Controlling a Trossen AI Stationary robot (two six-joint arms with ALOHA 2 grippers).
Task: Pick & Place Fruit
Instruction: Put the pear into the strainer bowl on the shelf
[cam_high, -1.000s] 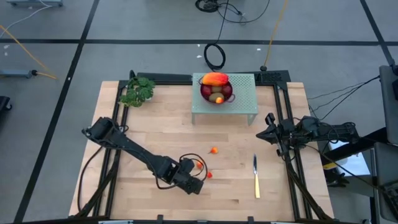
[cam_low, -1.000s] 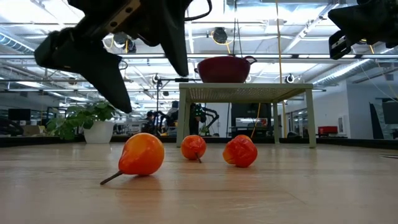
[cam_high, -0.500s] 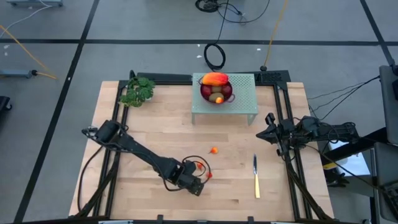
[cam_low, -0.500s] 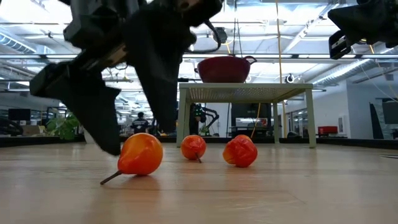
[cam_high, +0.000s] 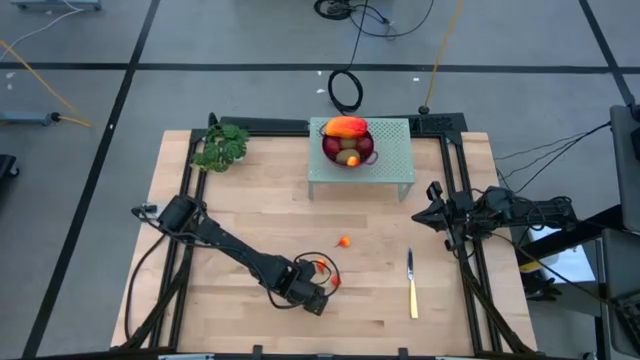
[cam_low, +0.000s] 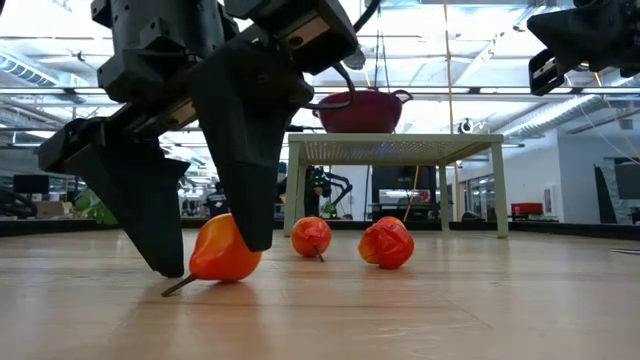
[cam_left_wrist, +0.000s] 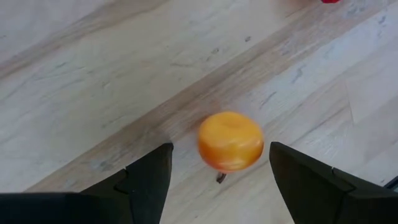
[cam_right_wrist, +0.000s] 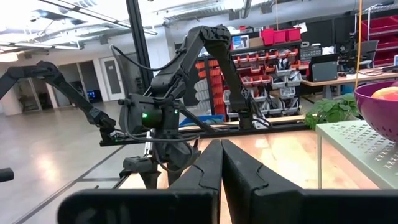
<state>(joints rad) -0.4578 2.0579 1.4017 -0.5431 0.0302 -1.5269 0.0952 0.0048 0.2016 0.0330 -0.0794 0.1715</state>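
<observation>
Grey floor (cam_high: 100, 60) with dark seams, cables (cam_high: 345, 88); shelves with red bins (cam_right_wrist: 280, 34) behind.

Overhead camera looking down, table-level camera facing room, two wrist cameras

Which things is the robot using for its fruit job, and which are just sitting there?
For the job: left gripper, small orange fruit between its fingers, two more small red-orange fruits, bowl of fruit.
Lying about: knife, leafy plant, right gripper.

L gripper (cam_low: 205, 262) low, jaws apart, R gripper (cam_right_wrist: 220, 163) closed, raised
</observation>
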